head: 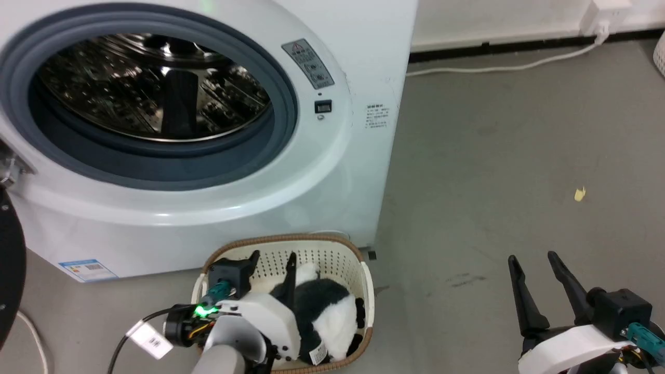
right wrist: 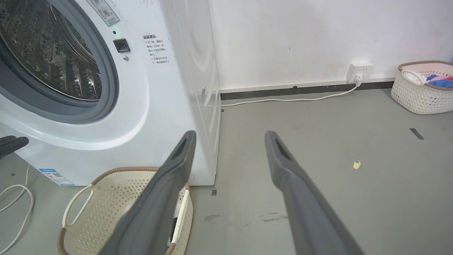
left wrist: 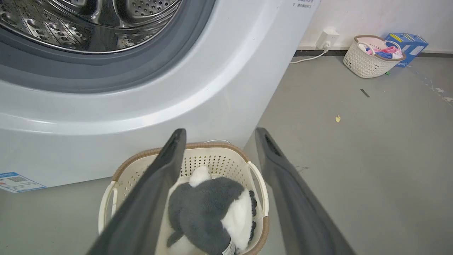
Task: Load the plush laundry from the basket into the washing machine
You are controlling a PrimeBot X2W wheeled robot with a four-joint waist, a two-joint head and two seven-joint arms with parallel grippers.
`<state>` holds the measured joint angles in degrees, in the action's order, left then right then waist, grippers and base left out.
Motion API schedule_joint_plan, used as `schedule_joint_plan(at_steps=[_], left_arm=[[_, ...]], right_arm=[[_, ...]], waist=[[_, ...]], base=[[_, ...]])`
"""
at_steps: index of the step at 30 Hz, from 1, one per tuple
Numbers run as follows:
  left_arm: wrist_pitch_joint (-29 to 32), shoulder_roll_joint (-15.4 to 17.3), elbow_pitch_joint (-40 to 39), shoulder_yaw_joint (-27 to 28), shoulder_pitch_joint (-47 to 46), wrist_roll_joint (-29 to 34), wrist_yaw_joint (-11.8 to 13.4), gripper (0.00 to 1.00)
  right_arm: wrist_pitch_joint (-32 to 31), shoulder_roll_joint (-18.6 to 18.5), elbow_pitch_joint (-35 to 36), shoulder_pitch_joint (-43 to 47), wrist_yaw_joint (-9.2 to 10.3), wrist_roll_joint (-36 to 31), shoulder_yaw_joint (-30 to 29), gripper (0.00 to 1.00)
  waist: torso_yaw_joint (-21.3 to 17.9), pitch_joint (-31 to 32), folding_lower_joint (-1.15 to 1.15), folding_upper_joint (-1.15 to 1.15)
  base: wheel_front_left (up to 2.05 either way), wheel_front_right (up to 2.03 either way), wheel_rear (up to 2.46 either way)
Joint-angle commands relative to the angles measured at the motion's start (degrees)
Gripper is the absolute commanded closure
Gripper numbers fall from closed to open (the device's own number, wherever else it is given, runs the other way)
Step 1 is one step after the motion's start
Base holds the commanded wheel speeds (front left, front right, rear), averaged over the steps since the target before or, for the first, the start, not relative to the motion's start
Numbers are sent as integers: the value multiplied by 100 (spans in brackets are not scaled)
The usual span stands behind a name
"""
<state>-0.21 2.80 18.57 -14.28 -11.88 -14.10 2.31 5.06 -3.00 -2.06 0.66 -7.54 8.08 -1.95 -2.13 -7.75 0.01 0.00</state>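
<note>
Bright, even room light fell from overhead and left only faint, soft shadows on the floor (head: 493, 156). The washing machine (head: 358, 171) wore a pale sheen along its curved front, and its drum (head: 104, 88) threw sharp glints. Both wrist views bowed straight lines near their edges. The head view stayed crisp throughout.

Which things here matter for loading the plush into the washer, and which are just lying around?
For the job: plush laundry, the basket holding it, the washing machine, the left gripper open over the basket.

Just lying about: second basket with clothes, blue box, white cable, yellow scrap.
</note>
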Motion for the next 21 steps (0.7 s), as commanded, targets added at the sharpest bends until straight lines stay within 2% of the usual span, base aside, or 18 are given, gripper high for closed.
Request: schedule_joint_plan(at_steps=[1,13,21], left_arm=[[82,7,297,-262,-295,-219,70,0],[435,7,1072,-922,-869,-652,279,0],[759,7,1618,-1378,-1342,-948,542,0]], right_arm=[[84,5,-33,-115,2,124,-51,0],[217,6,-21,-300,3,408,-138,0],[312,7,-18,-422,3,591,-223,0]], waist=[[-68,-227,-1,0],[-214,-825,-1,0],[-301,-1296,-1,0]], base=[[0,0,0],[0,0,0],[0,0,0]])
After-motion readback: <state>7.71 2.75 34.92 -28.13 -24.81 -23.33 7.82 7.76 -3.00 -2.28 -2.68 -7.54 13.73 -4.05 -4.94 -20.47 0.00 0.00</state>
